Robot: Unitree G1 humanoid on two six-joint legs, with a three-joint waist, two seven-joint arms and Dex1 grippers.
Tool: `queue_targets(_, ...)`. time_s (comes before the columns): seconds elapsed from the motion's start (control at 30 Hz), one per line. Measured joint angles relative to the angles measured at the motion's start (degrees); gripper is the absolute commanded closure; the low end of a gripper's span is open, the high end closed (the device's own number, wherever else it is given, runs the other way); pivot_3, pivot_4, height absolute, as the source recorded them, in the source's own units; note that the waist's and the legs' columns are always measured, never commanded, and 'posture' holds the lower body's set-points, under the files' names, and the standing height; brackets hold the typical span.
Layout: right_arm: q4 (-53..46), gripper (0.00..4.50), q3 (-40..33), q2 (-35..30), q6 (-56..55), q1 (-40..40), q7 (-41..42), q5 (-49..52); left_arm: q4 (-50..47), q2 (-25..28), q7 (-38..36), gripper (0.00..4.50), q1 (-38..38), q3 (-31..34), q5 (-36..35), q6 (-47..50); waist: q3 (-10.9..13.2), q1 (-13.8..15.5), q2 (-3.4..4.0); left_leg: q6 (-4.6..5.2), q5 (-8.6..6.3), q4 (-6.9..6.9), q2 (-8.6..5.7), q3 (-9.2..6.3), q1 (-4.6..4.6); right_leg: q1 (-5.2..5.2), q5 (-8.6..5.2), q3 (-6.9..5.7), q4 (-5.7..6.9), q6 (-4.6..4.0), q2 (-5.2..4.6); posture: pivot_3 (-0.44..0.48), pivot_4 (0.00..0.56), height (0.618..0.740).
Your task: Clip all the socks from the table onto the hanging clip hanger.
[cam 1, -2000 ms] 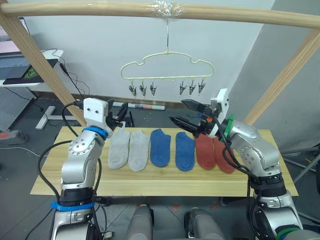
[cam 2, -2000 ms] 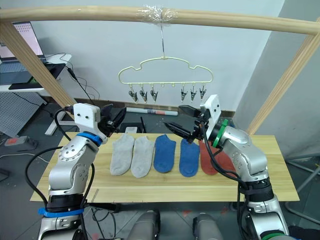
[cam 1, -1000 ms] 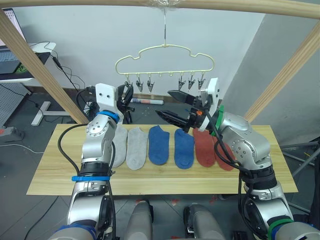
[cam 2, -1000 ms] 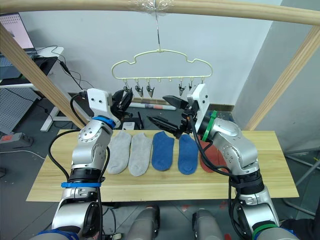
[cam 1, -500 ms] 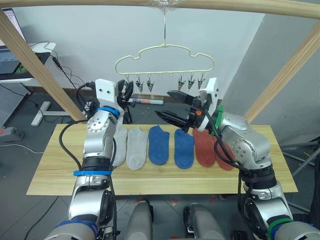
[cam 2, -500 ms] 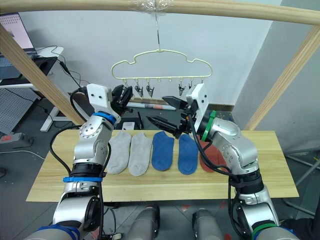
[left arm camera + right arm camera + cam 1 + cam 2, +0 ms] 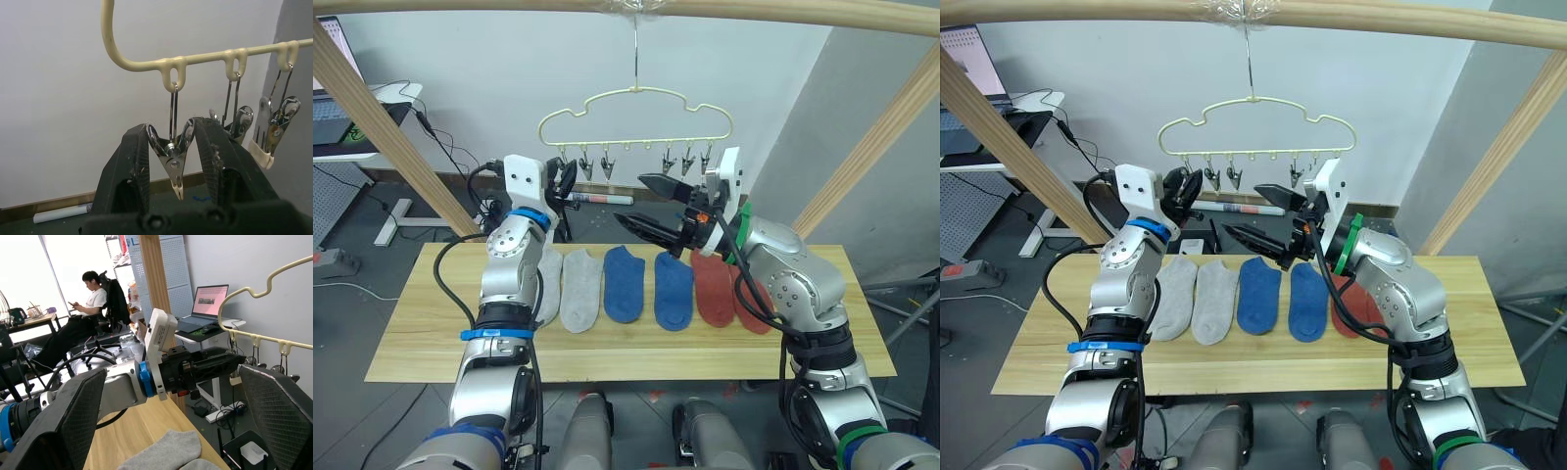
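A pale-yellow clip hanger point(image 7: 635, 119) hung by its hook from a wooden pole point(image 7: 626, 8) above a light wood table point(image 7: 421, 338). A row of small metal clips dangled under the hanger's bottom bar.

The left gripper point(image 7: 172, 149) was raised to the hanger's left end. In the left wrist view its two black fingers point(image 7: 131, 155) stood slightly apart on either side of the end clip point(image 7: 172, 155), the clip's two handles sitting between them; the fingers were at or almost at the handles, and real contact could not be told. The next clips hung just beside it along the bar.

The right gripper point(image 7: 654, 206) was held in the air below the hanger's middle, above the far edge of the table, pointing towards the left arm. Its fingers were spread wide with nothing between them.

Six socks lay flat in a row across the middle of the table: two grey socks point(image 7: 565, 286) nearest the left end, two blue socks point(image 7: 650, 288) in the centre, and two red socks point(image 7: 717, 291) nearest the right end, partly behind the right arm.

In the right wrist view, a person point(image 7: 90, 308) sat in a chair in the background, and a laptop point(image 7: 205, 303) stood on a white desk.
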Motion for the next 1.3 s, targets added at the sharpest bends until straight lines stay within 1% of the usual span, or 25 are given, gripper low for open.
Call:
queue_targets(0.17,0.00,0.00,-0.13,-0.01,0.16,0.00,-0.51,0.41,1.11,0.00,-0.02,2.93,-0.74,0.02,0.22,-0.96,0.00,-0.01,0.00,0.00,0.00,0.00,0.00,0.00,0.00,0.00,0.00,-0.01,0.00,0.00,0.00,-0.013,0.227,0.740)
queue_targets(0.33,0.00,0.00,-0.32,-0.02,0.28,0.00,-0.81,0.49,1.79,0.00,-0.21,3.98,-0.91,0.02,0.23,-1.21,0.00,-0.03,0.00,0.00,0.00,0.00,0.00,0.00,0.00,-0.01,0.00,0.00,0.00,0.00,0.00,-0.014,0.233,0.740)
queue_targets(0.43,0.00,0.00,-0.44,-0.02,0.35,0.00,-0.94,0.52,1.79,-0.01,-0.32,4.49,-0.96,0.02,0.21,-1.63,0.00,-0.04,0.00,0.00,0.00,0.00,0.00,0.00,0.00,0.00,0.00,0.00,0.00,0.00,0.00,-0.014,0.233,0.740)
queue_targets(0.57,-0.05,0.00,-0.51,-0.16,0.58,0.13,-1.47,0.44,1.79,-0.01,-0.28,4.50,-0.97,0.01,0.21,-2.04,0.00,-0.07,0.00,0.00,0.00,0.00,0.00,-0.01,0.00,-0.01,0.00,0.00,0.01,0.00,0.00,-0.005,0.237,0.740)
queue_targets(0.6,-0.22,0.00,-0.22,-1.01,0.74,0.62,-1.87,-0.26,1.77,0.00,-0.26,4.50,-1.00,-0.01,0.23,-1.99,0.00,-0.02,0.00,0.00,0.00,0.00,0.00,-0.01,0.00,0.00,0.00,-0.01,0.01,0.00,0.00,-0.001,0.238,0.740)
queue_targets(0.7,0.33,0.00,2.41,-7.41,1.56,5.05,-5.15,-7.40,0.59,0.58,-0.19,4.50,-0.99,-0.21,0.48,-0.29,0.01,0.24,-0.02,0.00,0.00,0.00,-0.08,0.01,-0.02,0.01,0.00,-0.01,-0.02,0.02,-0.10,0.002,0.241,0.740)
queue_targets(0.8,6.34,0.00,2.61,-12.11,2.78,11.13,-10.50,-14.98,-2.83,2.34,-0.44,4.50,-0.24,-1.09,0.79,3.46,0.02,0.16,-0.03,-0.01,0.00,0.01,-0.09,0.07,-0.02,0.00,0.02,0.05,-0.02,0.05,-0.11,-0.012,0.241,0.740)
queue_targets(0.9,14.50,0.00,0.92,-14.84,3.74,13.15,-14.98,-19.59,-6.98,2.99,-1.40,4.50,2.03,-1.24,0.57,7.46,0.04,-0.16,0.00,-0.02,0.01,0.01,-0.06,0.11,-0.01,-0.04,0.02,0.09,0.01,0.04,-0.10,-0.027,0.237,0.740)
queue_targets(1.0,21.99,0.00,-1.92,-15.27,3.02,11.57,-17.61,-21.86,-10.29,3.26,-2.52,4.50,4.27,-2.06,0.21,10.90,0.05,-1.18,0.00,-0.02,0.02,0.02,-0.02,0.09,0.01,-0.04,0.02,0.09,0.05,0.04,-0.03,-0.043,0.233,0.740)
queue_targets(1.1,31.62,0.00,-3.05,-14.46,0.94,7.44,-18.45,-23.06,-12.36,2.83,-2.65,4.50,5.59,-2.37,-0.18,12.81,0.05,-2.06,0.01,-0.02,0.02,0.03,-0.02,0.11,0.04,-0.03,0.03,0.14,0.06,0.05,0.00,-0.041,0.231,0.740)
queue_targets(1.17,39.04,0.00,-3.88,-13.15,-0.64,4.19,-18.47,-23.58,-13.16,2.60,-2.52,4.50,5.99,-2.05,-0.74,13.30,0.05,-2.31,0.01,-0.01,0.02,0.03,-0.02,0.12,0.04,-0.03,0.03,0.15,0.06,0.05,0.01,-0.039,0.231,0.740)
queue_targets(1.3,49.80,0.00,-4.27,-10.80,-4.17,0.16,-18.20,-24.62,-13.52,2.48,-2.40,4.50,6.03,-0.99,-1.87,14.02,0.05,-2.23,0.01,-0.02,0.02,0.02,-0.04,0.13,0.01,-0.03,0.03,0.15,0.03,0.05,-0.02,-0.030,0.234,0.740)
